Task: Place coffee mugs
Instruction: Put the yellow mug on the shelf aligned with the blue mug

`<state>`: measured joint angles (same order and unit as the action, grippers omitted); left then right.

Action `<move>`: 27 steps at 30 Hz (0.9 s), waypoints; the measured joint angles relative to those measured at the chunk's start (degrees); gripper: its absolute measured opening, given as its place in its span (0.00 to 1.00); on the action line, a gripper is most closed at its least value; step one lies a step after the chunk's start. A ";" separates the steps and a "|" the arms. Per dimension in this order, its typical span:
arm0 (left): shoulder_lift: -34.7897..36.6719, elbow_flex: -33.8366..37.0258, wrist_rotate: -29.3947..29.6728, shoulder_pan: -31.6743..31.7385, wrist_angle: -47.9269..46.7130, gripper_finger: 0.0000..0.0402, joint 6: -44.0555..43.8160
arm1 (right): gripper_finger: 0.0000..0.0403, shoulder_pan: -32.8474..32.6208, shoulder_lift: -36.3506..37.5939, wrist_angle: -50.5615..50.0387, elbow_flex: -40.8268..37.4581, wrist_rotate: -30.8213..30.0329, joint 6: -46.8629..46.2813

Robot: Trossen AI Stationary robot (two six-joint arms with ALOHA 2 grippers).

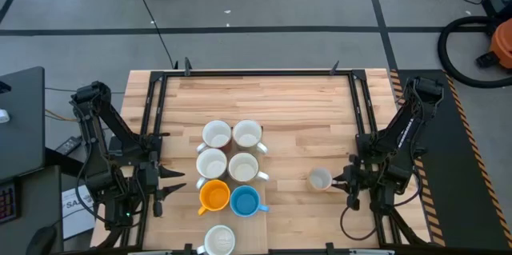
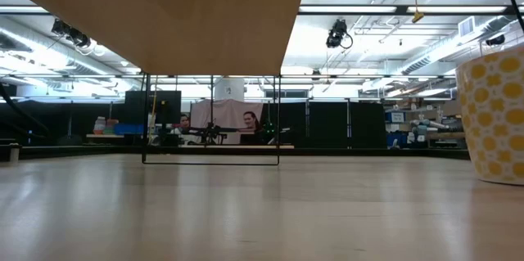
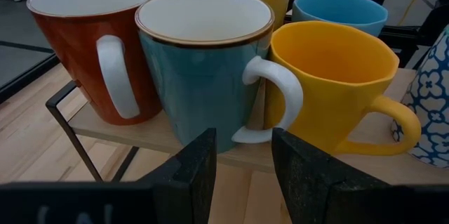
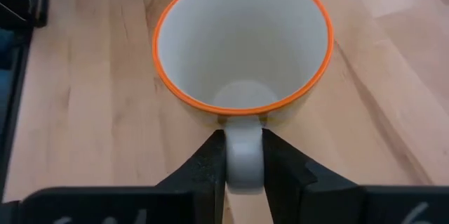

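Observation:
A yellow-patterned mug (image 1: 320, 179) with an orange rim and white inside (image 4: 242, 41) stands upright on the table at the right, also in the low view (image 2: 495, 118). My right gripper (image 1: 340, 181) is shut on its handle. Several more mugs (image 1: 230, 167) stand in a cluster on a raised wooden shelf (image 3: 140, 136) at the table's middle, among them a teal one (image 3: 203, 62), a red-brown one (image 3: 91, 48) and a yellow one (image 3: 330, 83). My left gripper (image 3: 243, 161) is open just left of the shelf, and the teal mug's handle lies just beyond its fingertips. My right gripper pinches the yellow-patterned mug's handle (image 4: 243, 157) between its two fingers (image 4: 210, 161), one on each flat side of the loop. The fingers come slanting down from the table's right side. The mug stands upright with its base on the table.
The shelf is a board on a thin black wire stand (image 2: 211, 118), with open space beneath it. One white mug (image 1: 219, 240) sits near the table's front edge. A black frame (image 1: 256, 73) runs round the table. Bare wood lies between the shelf and the right mug.

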<state>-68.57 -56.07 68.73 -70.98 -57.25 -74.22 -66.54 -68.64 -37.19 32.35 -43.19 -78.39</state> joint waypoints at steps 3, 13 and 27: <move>0.01 0.00 0.00 -0.02 0.00 0.36 0.00 | 0.20 0.00 0.00 1.50 0.01 0.10 -0.02; 0.00 0.00 0.00 0.00 0.02 0.36 0.00 | 0.21 1.89 0.00 8.12 0.01 0.19 0.21; 0.01 0.00 0.00 -0.02 0.04 0.36 0.00 | 0.20 6.22 0.00 19.83 0.01 -0.16 6.94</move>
<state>-68.56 -56.07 68.73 -71.00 -57.21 -74.22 -60.32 -68.64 -17.36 32.36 -43.35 -71.45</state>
